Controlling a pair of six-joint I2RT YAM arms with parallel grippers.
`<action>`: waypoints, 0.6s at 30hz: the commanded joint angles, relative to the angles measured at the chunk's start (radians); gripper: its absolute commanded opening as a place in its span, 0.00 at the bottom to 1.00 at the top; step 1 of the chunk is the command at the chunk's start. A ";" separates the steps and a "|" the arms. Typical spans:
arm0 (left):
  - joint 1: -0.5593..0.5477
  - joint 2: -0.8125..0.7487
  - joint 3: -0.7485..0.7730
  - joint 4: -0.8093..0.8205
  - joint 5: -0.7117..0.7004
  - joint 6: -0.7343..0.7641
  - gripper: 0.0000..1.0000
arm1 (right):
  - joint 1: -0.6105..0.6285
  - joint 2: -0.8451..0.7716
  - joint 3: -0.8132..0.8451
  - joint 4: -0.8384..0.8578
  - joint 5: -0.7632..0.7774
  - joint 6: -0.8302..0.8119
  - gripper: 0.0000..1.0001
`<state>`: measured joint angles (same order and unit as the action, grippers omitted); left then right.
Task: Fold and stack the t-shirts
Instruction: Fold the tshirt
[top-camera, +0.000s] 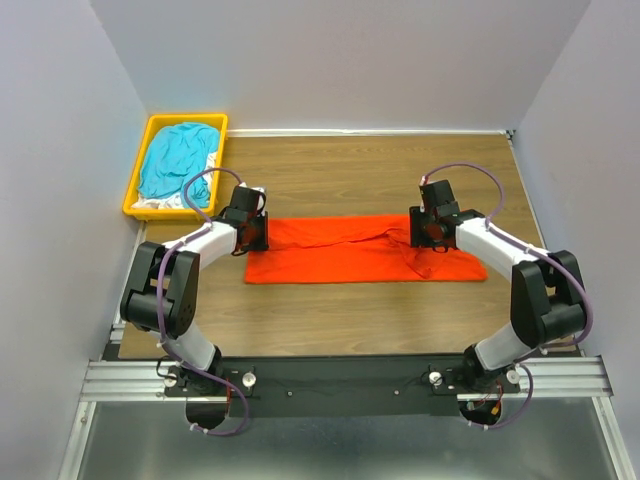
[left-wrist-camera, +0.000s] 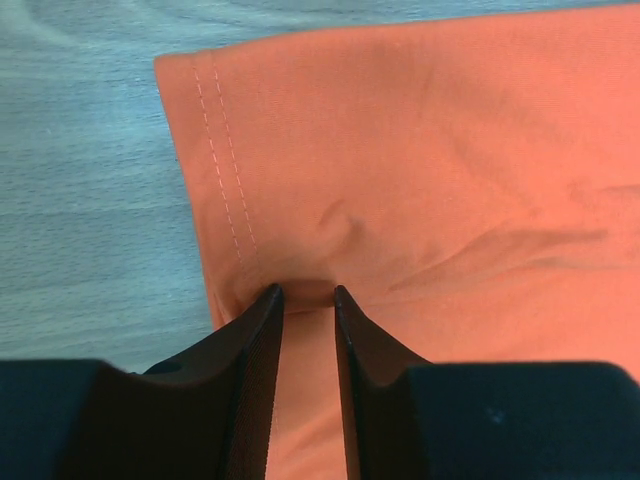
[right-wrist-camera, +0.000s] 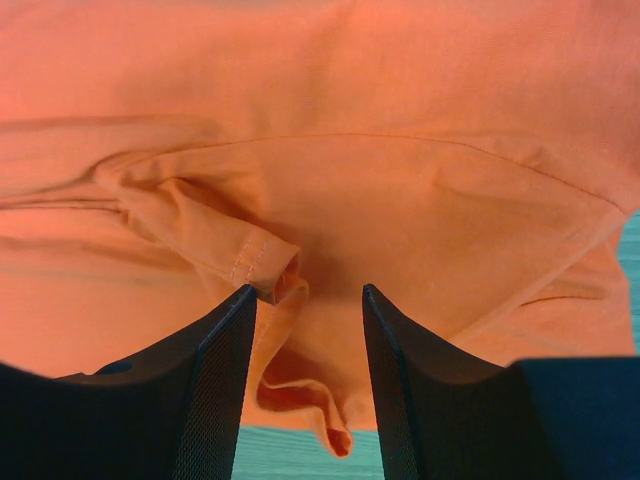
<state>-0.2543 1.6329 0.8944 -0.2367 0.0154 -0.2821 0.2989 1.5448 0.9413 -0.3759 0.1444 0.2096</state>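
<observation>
Orange-red t-shirt (top-camera: 340, 250) lies as a long folded strip across the middle of the wooden table (top-camera: 330, 170), running left to right in the overhead view; left gripper (left-wrist-camera: 305, 292) sits at the strip's left end, fingers drawn close together with a small pucker of orange cloth loose between the tips, just beside the double-stitched hem (left-wrist-camera: 225, 170) at the cloth's corner; right gripper (right-wrist-camera: 305, 290) is down over the strip's right part, jaws standing well apart with the cloth lying loose between them, nothing clamped; a stitched sleeve cuff (right-wrist-camera: 262, 262) curls up against the tip of its left-hand finger, rumpled folds below; yellow bin (top-camera: 186, 118) in the upper left corner of the overhead view holds a crumpled teal t-shirt (top-camera: 178, 160) over some white fabric (top-camera: 165, 203), close beside the left arm.
</observation>
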 joint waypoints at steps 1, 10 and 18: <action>0.009 0.007 0.023 -0.041 -0.069 -0.029 0.38 | -0.003 0.023 0.013 -0.001 -0.002 -0.030 0.53; 0.009 -0.016 0.032 -0.026 -0.080 -0.037 0.42 | -0.003 0.061 0.062 0.006 -0.126 -0.104 0.52; 0.009 -0.019 0.035 -0.016 -0.066 -0.034 0.42 | -0.003 0.097 0.088 0.014 -0.249 -0.144 0.51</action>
<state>-0.2504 1.6306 0.9062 -0.2520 -0.0280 -0.3126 0.2989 1.6131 1.0008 -0.3687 -0.0338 0.0978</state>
